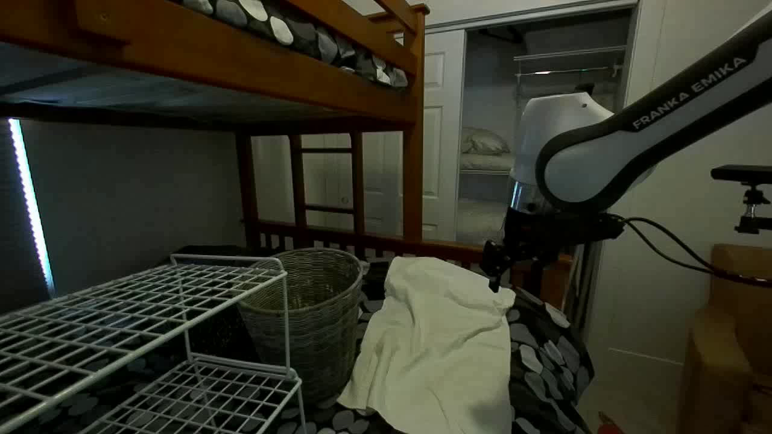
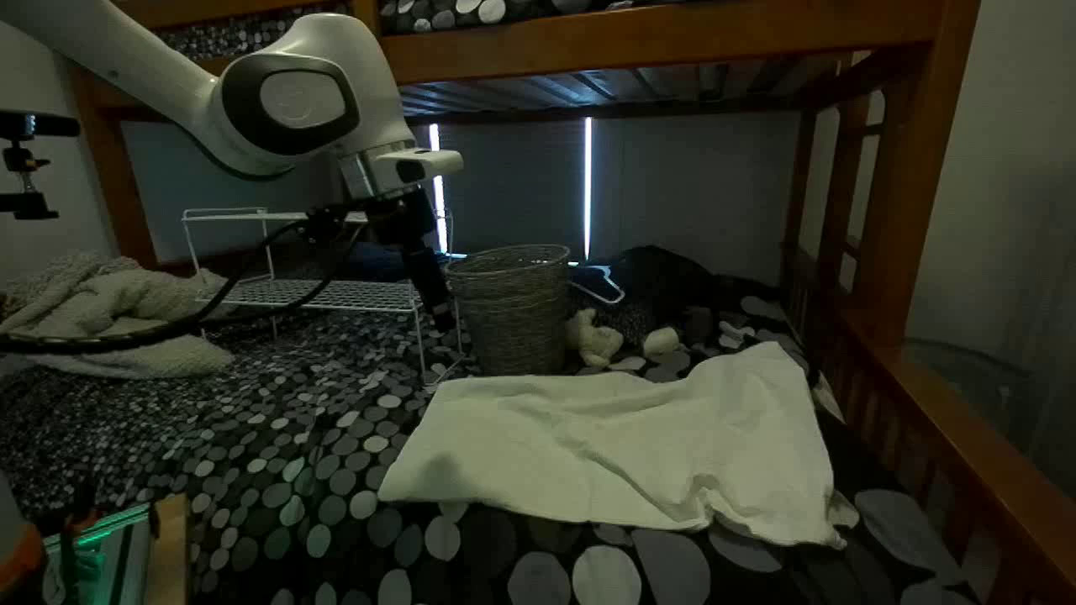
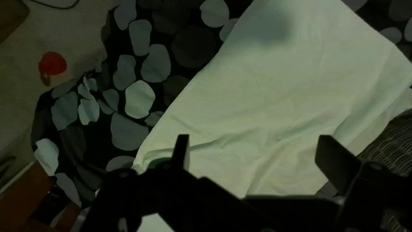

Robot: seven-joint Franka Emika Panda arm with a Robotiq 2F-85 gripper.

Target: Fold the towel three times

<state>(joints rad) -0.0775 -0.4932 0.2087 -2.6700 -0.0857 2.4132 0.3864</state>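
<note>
Across the lower level of an orange-brown wooden bunk bed [image 1: 414, 181] spreads a black fabric cover [image 2: 277, 504] printed with grey and white dots; I see it in gloom, with thin bright strips of light [image 2: 588, 185] along the back and, past the bed, an open closet [image 1: 487, 84] holding a pale, pillow-like bundle [image 1: 484, 142]. Rumpled on the cover, the cream cloth towel [image 2: 605, 454] lies as a long sheet just beside a tall, round, greyish wicker basket [image 2: 517, 323]; I can't tell whether they touch. A two-tier white wire rack [image 1: 187, 327] covers part of the basket in an exterior view, where the bottom edge also crops the towel. A fleecy cream blanket [image 2: 126, 294] runs out of frame, and small pale shapes [image 2: 595, 336] by the basket are too murky to name, as is a rounded red object [image 3: 53, 62] on the beige floor [image 3: 77, 22]. My white-and-black jointed arm [image 1: 675, 123] reaches over the bed, wrist bent downward, and I have the black two-fingered pincer [image 3: 252, 141] hanging above the cover, apart from the towel. In the wrist view it stands spread wide, the gap looking onto cream cloth, its dark body blocking some of the towel.
</note>
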